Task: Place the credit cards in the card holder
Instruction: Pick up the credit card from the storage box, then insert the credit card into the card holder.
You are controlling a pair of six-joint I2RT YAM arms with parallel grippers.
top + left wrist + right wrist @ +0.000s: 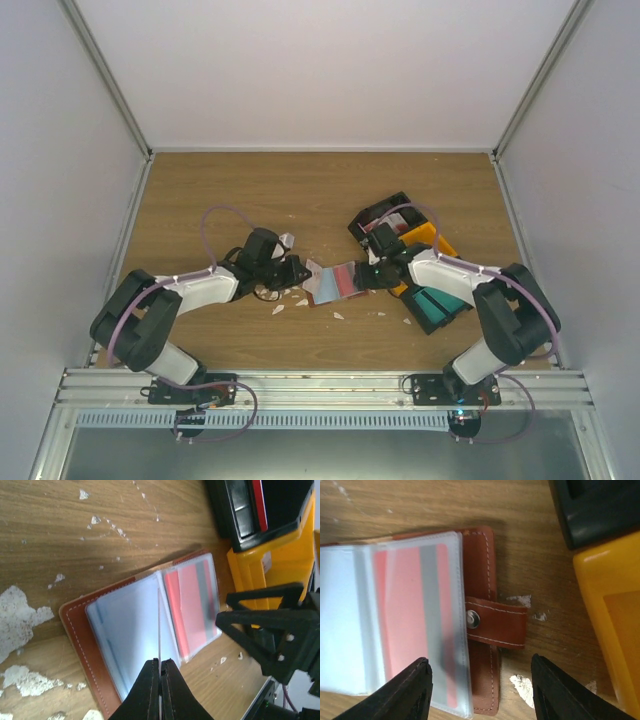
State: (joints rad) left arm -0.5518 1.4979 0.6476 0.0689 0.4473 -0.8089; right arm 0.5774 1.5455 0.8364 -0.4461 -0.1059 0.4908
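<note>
left end effector point(160, 666): closed tight, pinching a thin card over the card holder point(80, 630).
right end effector point(480, 662): fingers spread wide, gripping nothing, one either side of the holder's snap strap point(502, 625).
card holder: open on the worktop point(300, 190) between both arms, brown cover down.
credit card point(402, 620): red with grey stripe, inside a clear sleeve on the strap side.
white scraps point(278, 308): scattered near the holder.
yellow bin point(610, 605), black bin point(600, 510): just beyond the strap.

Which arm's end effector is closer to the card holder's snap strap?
Right. The right end effector hangs open just above the snap strap; the left end effector pinches a card above the card holder, away from the strap.
</note>
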